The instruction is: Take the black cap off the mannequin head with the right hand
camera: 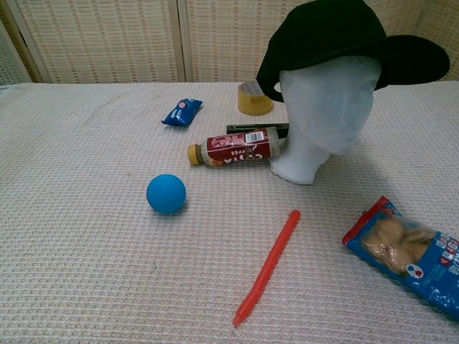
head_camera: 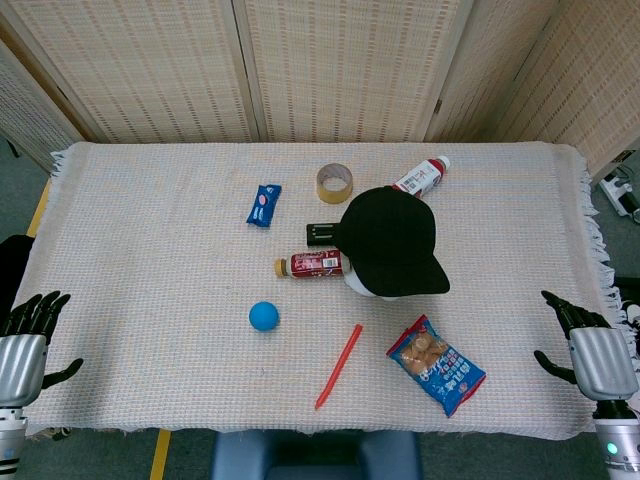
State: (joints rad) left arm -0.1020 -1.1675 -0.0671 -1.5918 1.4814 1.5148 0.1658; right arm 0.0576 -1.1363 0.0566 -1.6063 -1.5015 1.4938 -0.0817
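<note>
The black cap (head_camera: 392,237) sits on the white mannequin head (head_camera: 372,288) right of the table's middle; in the chest view the cap (camera: 337,39) covers the crown of the head (camera: 323,107), brim pointing right. My right hand (head_camera: 590,350) hangs at the table's right edge, well right of the cap, fingers spread and holding nothing. My left hand (head_camera: 25,340) stays at the left edge, fingers apart and empty. Neither hand shows in the chest view.
A red-labelled bottle (head_camera: 312,264) lies just left of the head, with a black box (head_camera: 322,234) behind it. A tape roll (head_camera: 335,182), another bottle (head_camera: 422,176), blue packet (head_camera: 264,204), blue ball (head_camera: 263,316), red stick (head_camera: 339,366) and snack bag (head_camera: 436,364) lie around.
</note>
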